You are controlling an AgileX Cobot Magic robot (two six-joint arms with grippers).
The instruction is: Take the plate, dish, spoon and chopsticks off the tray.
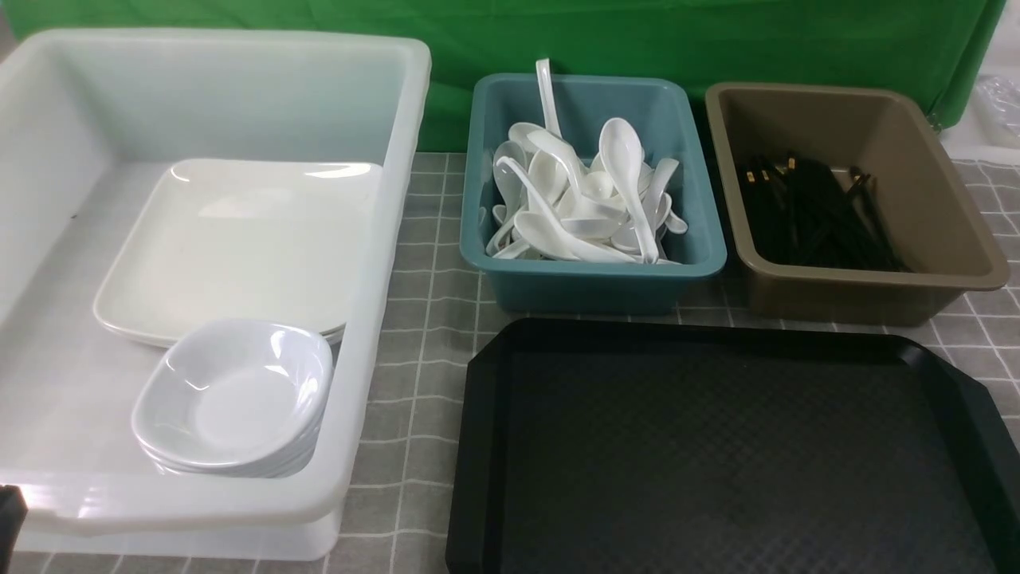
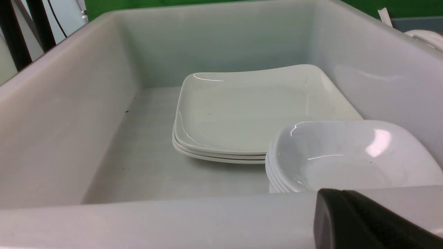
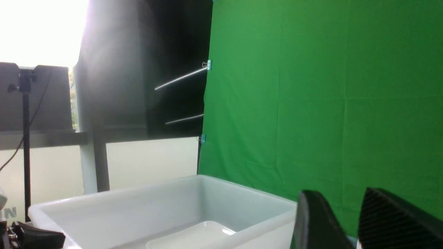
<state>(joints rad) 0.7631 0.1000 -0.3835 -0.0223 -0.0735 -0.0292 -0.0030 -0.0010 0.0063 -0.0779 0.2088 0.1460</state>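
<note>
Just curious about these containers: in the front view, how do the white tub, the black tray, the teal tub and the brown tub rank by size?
1. white tub and black tray: both largest, too close to rank; the tray runs out of frame.
2. brown tub and teal tub: look alike, clearly smaller.

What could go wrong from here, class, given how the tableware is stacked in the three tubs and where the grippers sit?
1. The dish stack leans against the plate stack near the white tub's front wall; a bump might topple it.
2. One spoon pokes above the teal tub's rim; a passing arm could flick it out.
3. The left gripper sits close to the white tub's rim and could snag it when moving.
</note>
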